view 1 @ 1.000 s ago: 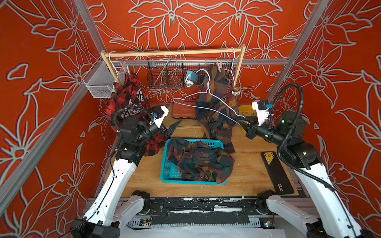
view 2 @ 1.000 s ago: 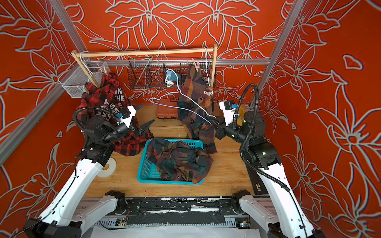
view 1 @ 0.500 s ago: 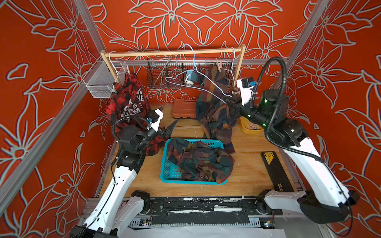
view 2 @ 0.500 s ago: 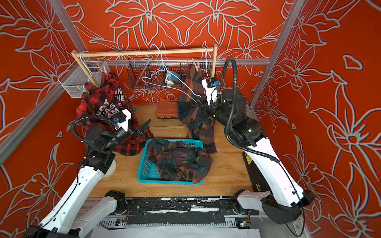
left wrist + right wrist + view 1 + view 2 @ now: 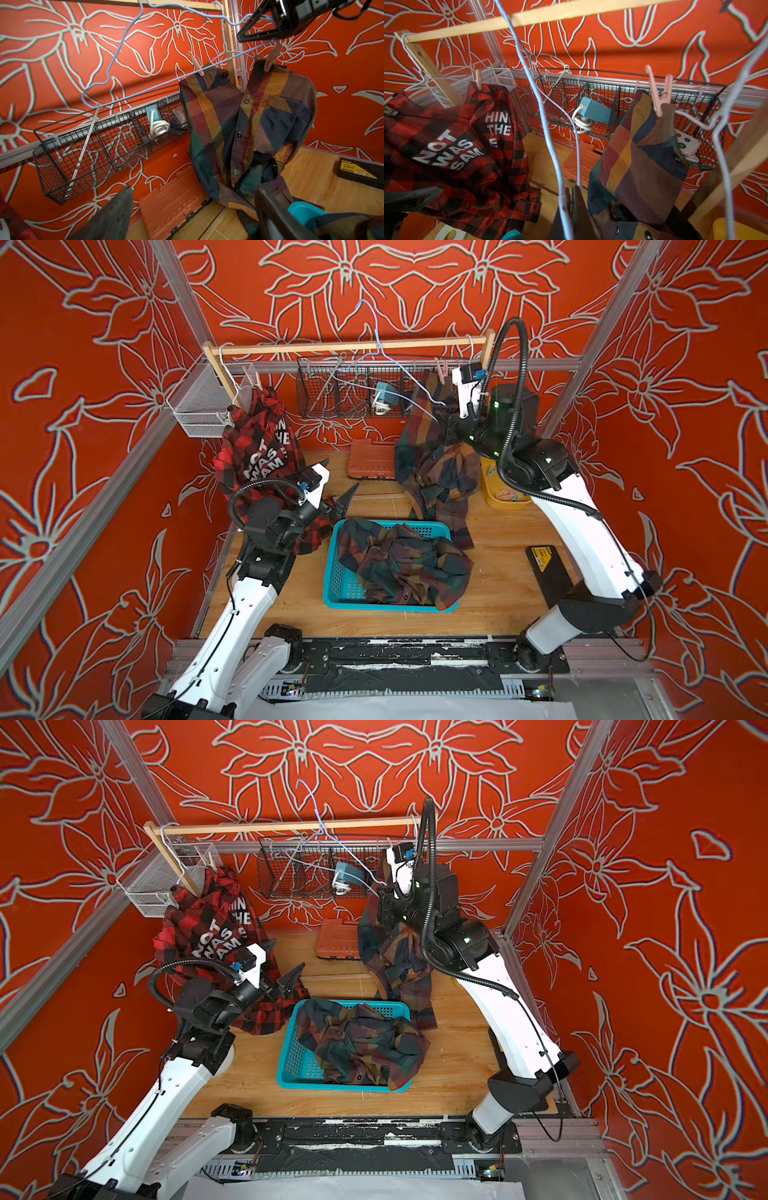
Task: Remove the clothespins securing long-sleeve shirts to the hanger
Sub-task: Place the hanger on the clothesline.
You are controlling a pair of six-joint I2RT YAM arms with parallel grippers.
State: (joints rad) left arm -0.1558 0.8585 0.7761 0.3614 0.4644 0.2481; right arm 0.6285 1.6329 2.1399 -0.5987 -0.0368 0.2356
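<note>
My right gripper (image 5: 570, 189) pinches the blue wire hanger (image 5: 550, 133) under the wooden rail's (image 5: 550, 14) right end. My left gripper (image 5: 340, 475) hangs spread wide, well below the rail. Pink clothespins (image 5: 658, 93) clip the dark plaid shirt (image 5: 639, 162) at that right end; a pale clothespin (image 5: 478, 78) clips the red shirt (image 5: 446, 128) at the left end.

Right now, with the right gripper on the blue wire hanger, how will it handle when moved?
Probably light: the blue wire hanger is thin bare wire, nothing hanging on it. Likely to flex and swing, since the right gripper pinches just one strand. Its far corner may snag the black wire basket.
</note>
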